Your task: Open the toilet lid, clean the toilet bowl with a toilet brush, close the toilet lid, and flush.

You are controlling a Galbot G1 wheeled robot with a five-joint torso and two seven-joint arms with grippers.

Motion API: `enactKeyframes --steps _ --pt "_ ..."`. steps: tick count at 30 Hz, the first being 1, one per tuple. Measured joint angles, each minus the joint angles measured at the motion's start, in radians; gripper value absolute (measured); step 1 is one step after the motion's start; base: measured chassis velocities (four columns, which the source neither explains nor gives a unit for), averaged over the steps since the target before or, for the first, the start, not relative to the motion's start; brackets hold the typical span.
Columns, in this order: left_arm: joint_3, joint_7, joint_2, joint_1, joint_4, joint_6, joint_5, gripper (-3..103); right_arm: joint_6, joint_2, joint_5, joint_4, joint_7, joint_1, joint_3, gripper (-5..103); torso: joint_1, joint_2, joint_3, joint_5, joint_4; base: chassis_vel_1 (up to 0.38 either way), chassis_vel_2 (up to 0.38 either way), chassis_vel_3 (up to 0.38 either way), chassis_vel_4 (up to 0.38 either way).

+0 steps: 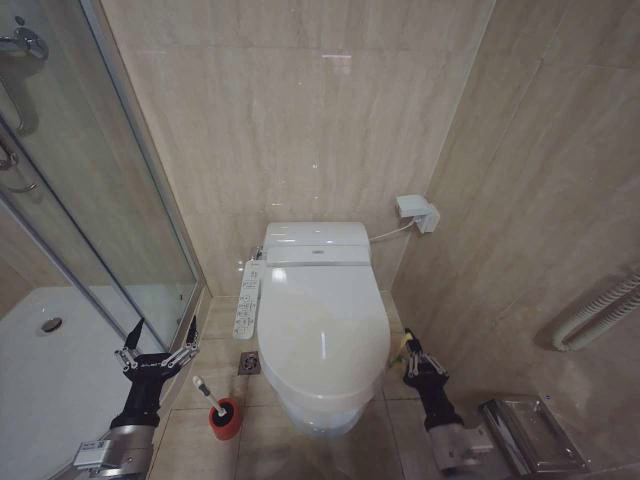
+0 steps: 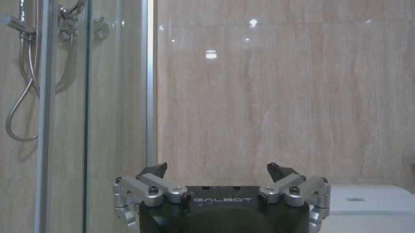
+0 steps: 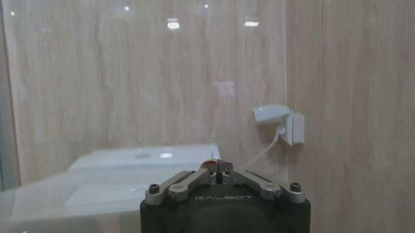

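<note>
I see the glossy white plastic oval toilet lid (image 1: 322, 335) down flat, covering the white ceramic toilet bowl (image 1: 322, 418), whose front curve peeks out below the lid edge. A yellow-green strap (image 1: 405, 343) sits at the lid's right edge.

My left gripper (image 1: 157, 338) hovers low on the left side of the toilet, near the glass shower door (image 1: 90, 200), fingers spread wide and nothing between them. The left wrist view confirms it: both black fingertips (image 2: 153, 169) stand well apart against the beige marble wall (image 2: 272, 97).

My right gripper (image 1: 415, 348) is low on the right of the toilet, just beside the strap; fingers pressed together, and I can't tell if it touches the strap. In the right wrist view the tips meet at a point (image 3: 220, 166).

The toilet brush (image 1: 210, 393) with its thin white handle stands tilted in the small red cup holder (image 1: 226, 419) on the floor tiles, front-left of the bowl, between my left arm and the toilet. A white control panel (image 1: 247, 299) runs along the left side of the seat.
</note>
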Motion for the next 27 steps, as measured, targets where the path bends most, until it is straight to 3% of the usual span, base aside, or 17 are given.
enactKeyframes --steps 8,18,27 --pt "0.0 0.0 0.0 0.0 0.0 0.0 0.0 100 -0.04 0.009 0.013 0.046 0.016 0.072 -0.014 1 0.0 0.0 0.0 0.0 0.0001 0.0 0.0 0.0 0.0" --pt "0.0 0.0 0.0 0.0 0.0 0.0 0.0 100 -0.059 -0.036 0.066 0.054 0.038 0.146 0.003 1 0.0 0.0 0.0 0.0 0.0001 0.0 0.0 0.0 0.0" --pt "0.0 0.0 0.0 0.0 0.0 0.0 0.0 100 -0.082 0.003 0.095 0.038 0.054 0.228 -0.018 1 0.0 0.0 0.0 -0.0001 0.0 0.0 0.0 0.0 0.0"
